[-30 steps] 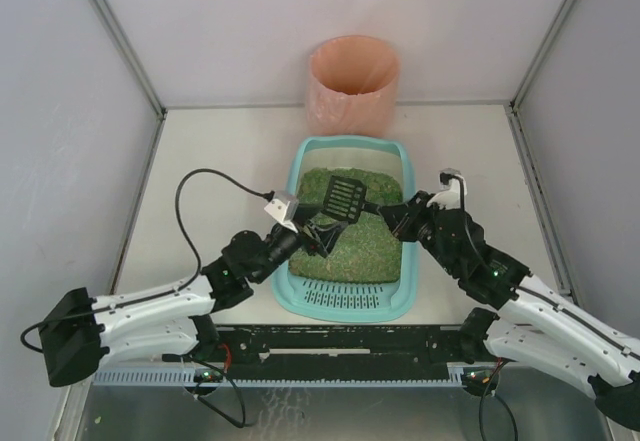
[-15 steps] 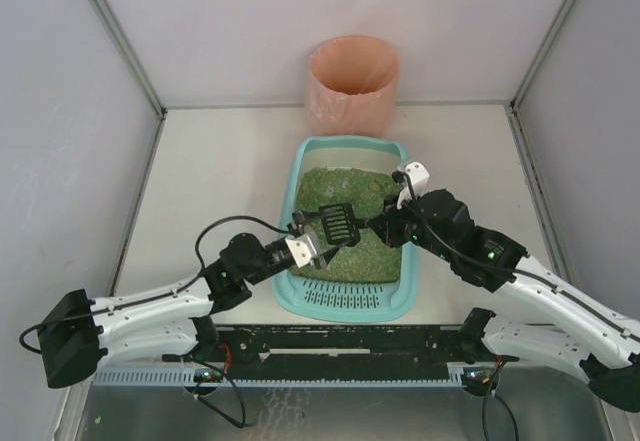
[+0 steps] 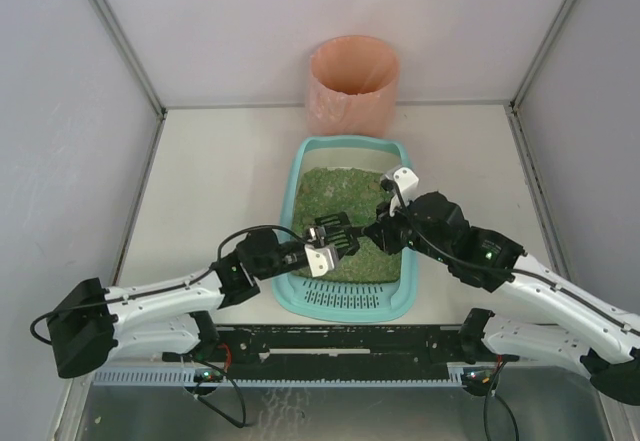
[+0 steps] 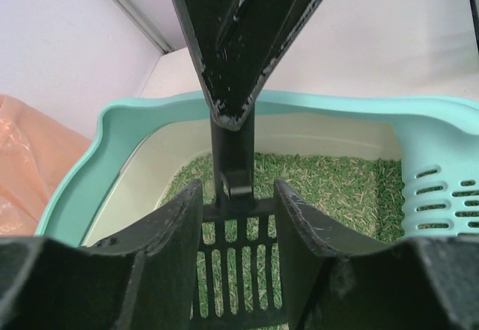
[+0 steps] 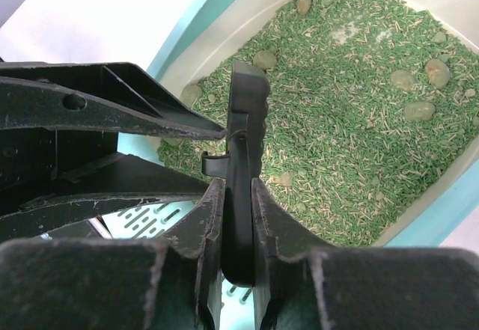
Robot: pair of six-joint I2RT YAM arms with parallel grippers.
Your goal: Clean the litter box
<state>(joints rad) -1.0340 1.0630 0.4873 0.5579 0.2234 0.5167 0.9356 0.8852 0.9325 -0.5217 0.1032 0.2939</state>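
The teal litter box (image 3: 350, 301) lies mid-table, filled with green granules and several pale clumps (image 5: 419, 109). Its rim shows in the wrist views (image 4: 337, 105) (image 5: 209, 23). My right gripper (image 3: 380, 233) (image 5: 238, 184) is shut on the handle of a black slotted scoop (image 3: 340, 229) (image 5: 243, 143), held over the granules. My left gripper (image 3: 325, 251) (image 4: 238, 188) faces it from the left. Its fingers stand apart on either side of the scoop's slotted head (image 4: 239, 270), whose side edges are hidden behind them.
A round pink-orange bin (image 3: 352, 81) (image 4: 30, 158) stands beyond the box's far end, against the back wall. White enclosure walls close in the left, right and back. The box's slotted grate lies at the near end, by the arm bases.
My left gripper has swung right over the box to the scoop's head and its jaws have narrowed. My right gripper has brought the scoop toward the near left.
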